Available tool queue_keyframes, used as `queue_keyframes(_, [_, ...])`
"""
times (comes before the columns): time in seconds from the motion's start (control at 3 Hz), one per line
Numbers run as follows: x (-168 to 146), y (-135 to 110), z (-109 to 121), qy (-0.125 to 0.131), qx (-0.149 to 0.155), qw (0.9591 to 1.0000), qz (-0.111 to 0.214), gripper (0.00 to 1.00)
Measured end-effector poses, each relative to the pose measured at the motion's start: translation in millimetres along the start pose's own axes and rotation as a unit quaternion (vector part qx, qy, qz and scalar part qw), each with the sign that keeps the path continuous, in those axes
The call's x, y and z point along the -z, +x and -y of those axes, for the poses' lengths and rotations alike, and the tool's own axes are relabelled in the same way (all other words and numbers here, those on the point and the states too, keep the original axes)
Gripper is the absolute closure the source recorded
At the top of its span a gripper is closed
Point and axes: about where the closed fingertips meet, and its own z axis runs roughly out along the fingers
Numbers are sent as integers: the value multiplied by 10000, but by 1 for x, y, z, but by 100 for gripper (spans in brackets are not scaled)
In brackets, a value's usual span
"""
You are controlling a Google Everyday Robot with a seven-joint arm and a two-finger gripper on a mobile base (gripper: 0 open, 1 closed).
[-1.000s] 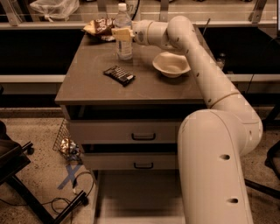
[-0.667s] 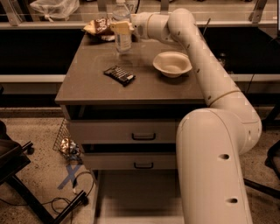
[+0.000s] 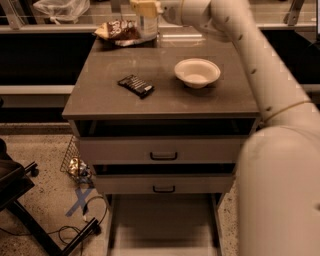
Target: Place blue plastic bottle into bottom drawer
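Observation:
My gripper (image 3: pixel 145 7) is at the top edge of the view, above the back of the cabinet top (image 3: pixel 165 102). It is shut on the blue plastic bottle (image 3: pixel 148 26), which hangs upright just above the surface. Only the bottle's clear lower body shows; its cap and label are cut off or hidden by the gripper. The bottom drawer (image 3: pixel 162 222) is pulled out at the foot of the cabinet, a pale shallow tray with thin side rails and nothing on its floor. My arm runs from the right side up to the gripper.
A white bowl (image 3: pixel 197 73) and a flat black packet (image 3: pixel 135 85) lie on the cabinet top. A snack bag (image 3: pixel 117 30) sits at the back left. Two upper drawers (image 3: pixel 163 151) are slightly open. A chair base, cables and a wire basket (image 3: pixel 74 162) are on the floor at left.
The gripper has lifted the bottle off the cabinet top and carried it upward, so its upper part has left the view. The bowl and black packet have not moved.

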Motion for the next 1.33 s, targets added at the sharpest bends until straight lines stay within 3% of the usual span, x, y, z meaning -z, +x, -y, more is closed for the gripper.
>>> queue_keyframes(0.33, [50, -46, -12, 369, 319, 9988, 25, 100])
queue_keyframes(0.67, [100, -92, -41, 743, 789, 9941, 85, 100])
queue_keyframes(1.0, [132, -89, -91, 685, 980, 9928, -10, 100])
queue_keyframes(1.33, [179, -12, -147, 515, 834, 9944, -389, 100])
